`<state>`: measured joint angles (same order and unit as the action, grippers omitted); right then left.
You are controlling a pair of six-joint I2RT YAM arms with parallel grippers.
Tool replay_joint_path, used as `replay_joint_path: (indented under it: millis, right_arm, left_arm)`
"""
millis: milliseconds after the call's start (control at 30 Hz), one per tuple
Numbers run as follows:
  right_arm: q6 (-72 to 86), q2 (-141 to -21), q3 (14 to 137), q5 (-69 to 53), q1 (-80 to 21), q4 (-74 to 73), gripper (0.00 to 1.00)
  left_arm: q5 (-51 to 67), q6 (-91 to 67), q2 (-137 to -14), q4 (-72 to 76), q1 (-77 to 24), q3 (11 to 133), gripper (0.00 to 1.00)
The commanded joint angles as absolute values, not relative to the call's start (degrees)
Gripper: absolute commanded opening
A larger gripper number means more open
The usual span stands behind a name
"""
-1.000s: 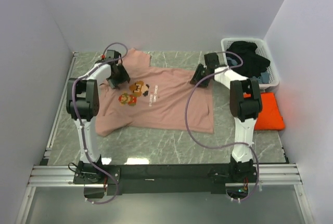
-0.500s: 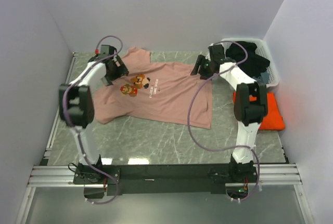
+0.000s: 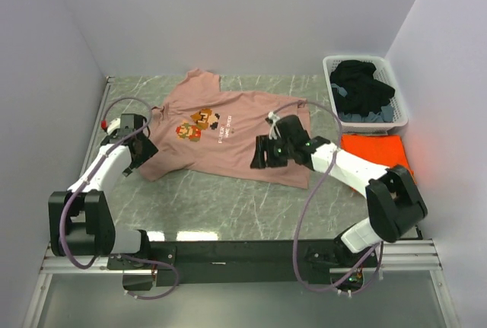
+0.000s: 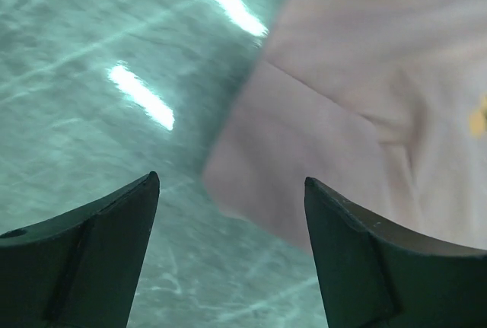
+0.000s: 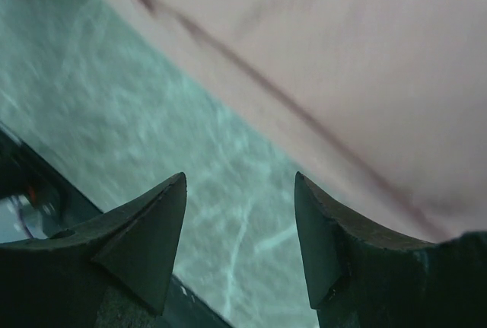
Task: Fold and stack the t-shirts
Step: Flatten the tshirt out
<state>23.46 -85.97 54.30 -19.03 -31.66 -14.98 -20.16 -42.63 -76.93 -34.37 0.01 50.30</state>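
Note:
The dusty-pink tee lies spread flat on the marble table, graphic side up, its collar toward the left. The folded orange tee rests at the right. My left gripper hovers open over the pink tee's near-left corner, with nothing between its fingers. At the tee's near edge my right gripper is also open and empty. The right wrist view shows the edge just beyond the right gripper, with bare table under it. The left gripper sits at the cloth's edge.
A white laundry basket holding dark clothes stands at the back right, behind the orange tee. Walls close the table on the left, back and right. The arms' mounting rail runs along the near edge.
Both grippers have left the pink tee's far edge and swung back to its near edge. The tee now lies a little farther back and flatter.

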Motion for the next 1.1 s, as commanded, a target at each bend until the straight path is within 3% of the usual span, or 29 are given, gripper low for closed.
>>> replay_joint_path:
  millis: [0,400,500,633,767,933,1067]
  right_arm:
    - [23.03,-79.38,49.06,-18.54,-33.74,-12.04,0.65]
    - [23.73,-66.98,37.97,-16.79,-34.63,-11.6,0.65]
    - [23.2,-66.01,37.35,-16.35,-34.63,-12.22,0.65]
    - [23.2,-65.83,36.74,-16.0,-34.54,-12.13,0.65]
    - [23.38,-65.83,36.56,-16.17,-34.54,-11.87,0.65]
    - [22.85,-66.44,37.0,-16.17,-34.54,-12.04,0.65]
    - [23.11,-65.66,37.35,-13.55,-34.54,-13.62,0.65]
  left_arm:
    - [-21.89,-41.49,-78.03,-30.41,2.55,51.5,0.82]
    - [-15.65,-35.33,-90.95,-26.63,5.62,57.74,0.72]
    - [-15.12,-34.72,-92.02,-26.81,5.71,58.36,0.63]
    - [-14.33,-34.54,-91.76,-27.59,5.71,58.1,0.4]
    - [-14.76,-34.37,-89.13,-28.3,5.63,56.35,0.24]
    - [-13.89,-34.98,-82.71,-29.88,5.71,52.83,0.1]
    - [-12.31,-38.66,-74.91,-32.6,5.71,50.02,0.05]
